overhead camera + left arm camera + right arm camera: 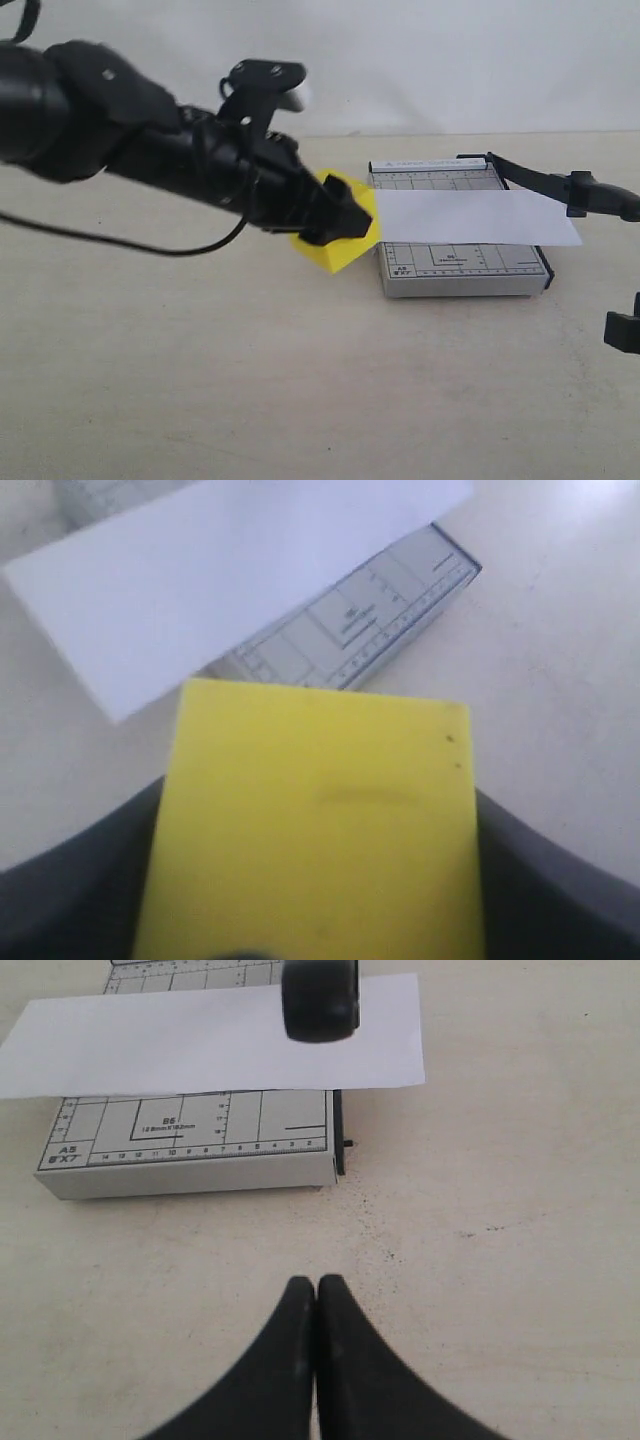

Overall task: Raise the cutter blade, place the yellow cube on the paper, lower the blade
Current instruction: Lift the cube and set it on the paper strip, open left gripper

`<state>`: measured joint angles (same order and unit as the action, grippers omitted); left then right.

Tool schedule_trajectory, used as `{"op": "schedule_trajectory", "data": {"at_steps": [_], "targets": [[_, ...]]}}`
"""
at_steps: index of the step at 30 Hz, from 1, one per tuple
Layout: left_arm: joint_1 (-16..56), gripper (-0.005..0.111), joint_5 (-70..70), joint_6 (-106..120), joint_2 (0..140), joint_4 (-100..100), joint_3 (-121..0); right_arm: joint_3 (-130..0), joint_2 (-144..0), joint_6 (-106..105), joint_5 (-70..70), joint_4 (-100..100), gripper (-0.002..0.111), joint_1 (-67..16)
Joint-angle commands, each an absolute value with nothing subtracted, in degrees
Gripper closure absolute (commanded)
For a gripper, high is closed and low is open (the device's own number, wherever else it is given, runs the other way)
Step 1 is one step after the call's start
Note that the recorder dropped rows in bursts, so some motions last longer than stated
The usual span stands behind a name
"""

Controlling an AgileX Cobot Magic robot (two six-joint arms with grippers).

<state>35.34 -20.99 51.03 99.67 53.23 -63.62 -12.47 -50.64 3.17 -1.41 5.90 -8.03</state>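
Note:
My left gripper (pixel 335 215) is shut on the yellow cube (pixel 345 245), holding it tilted just beside the left end of the paper (pixel 470 216). In the left wrist view the yellow cube (pixel 320 820) fills the space between the dark fingers (pixel 545 880), with the paper (pixel 230 580) just beyond. The white strip lies across the grey cutter board (pixel 460 272). The cutter blade (pixel 560 188) stands raised, slanting up to the right from the board's far corner. My right gripper (pixel 316 1285) is shut and empty, low over the table in front of the cutter board (pixel 190 1145); the blade's handle (pixel 320 1000) hangs over the paper (pixel 200 1040).
A black cable (pixel 120 240) droops from the left arm toward the table. A white wall (pixel 450 60) closes off the back. Part of the right gripper (pixel 622 332) shows at the right edge of the exterior view.

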Motion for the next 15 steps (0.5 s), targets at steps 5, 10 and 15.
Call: {"op": "schedule_trajectory", "data": {"at_steps": [5, 10, 15], "targets": [[35.4, 0.102, -39.5, 34.3, 120.7, 36.1, -100.7, -12.8, -50.4, 3.1, -1.7, 5.7, 0.108, -8.0], [36.9, 0.102, -43.7, 28.9, 130.9, 27.2, -118.0, -12.8, -50.4, 3.6, -1.7, 5.7, 0.108, -8.0], [39.4, 0.102, -44.1, 28.9, 139.5, 23.6, -129.2, -12.8, -50.4, 3.6, -1.7, 5.7, 0.108, -8.0]]}}
